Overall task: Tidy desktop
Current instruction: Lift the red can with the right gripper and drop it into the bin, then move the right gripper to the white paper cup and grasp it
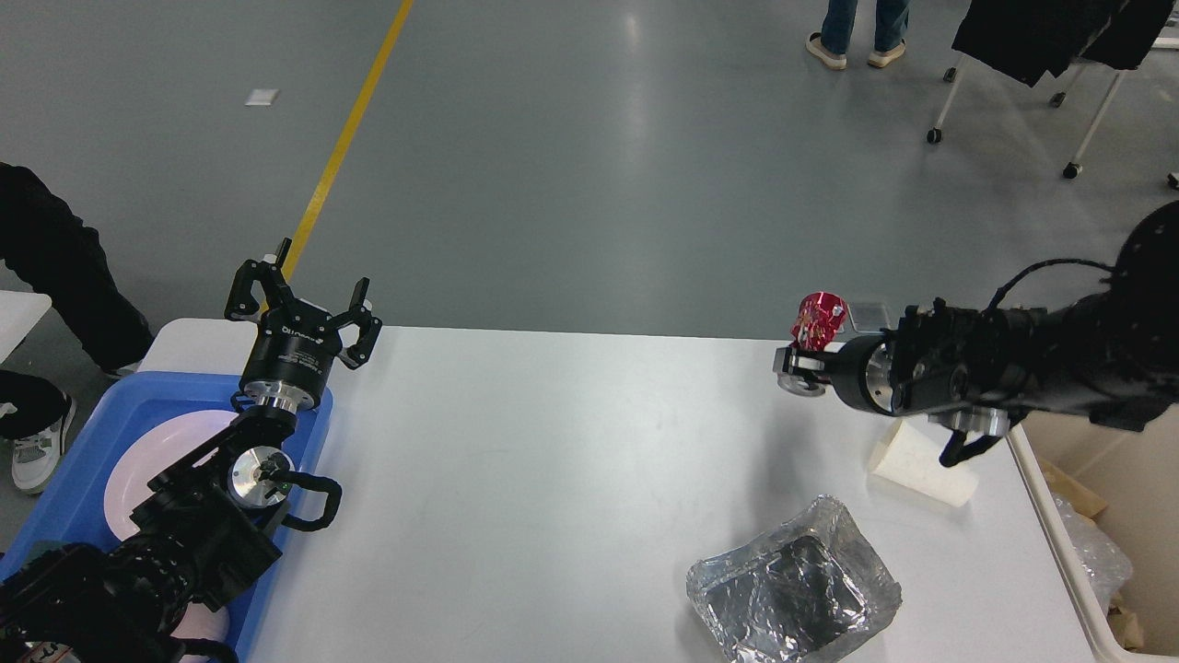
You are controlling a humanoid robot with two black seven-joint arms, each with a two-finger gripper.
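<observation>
The white desktop [571, 442] fills the lower part of the head view. My right gripper [803, 357] is raised above its far right side, shut on a red crumpled can [820, 318] that sticks up from the fingers. Below that arm a white paper cup [921, 468] lies on its side on the desktop. A crumpled foil tray [792, 589] rests near the front right edge. My left gripper [304, 296] stands open and empty, pointing up over the far edge of the blue tray [64, 497].
A white plate [166, 451] lies in the blue tray, partly behind my left arm. A cream bin [1096, 552] holding plastic and paper scraps stands off the right edge. People's legs and wheeled chairs are on the grey floor beyond.
</observation>
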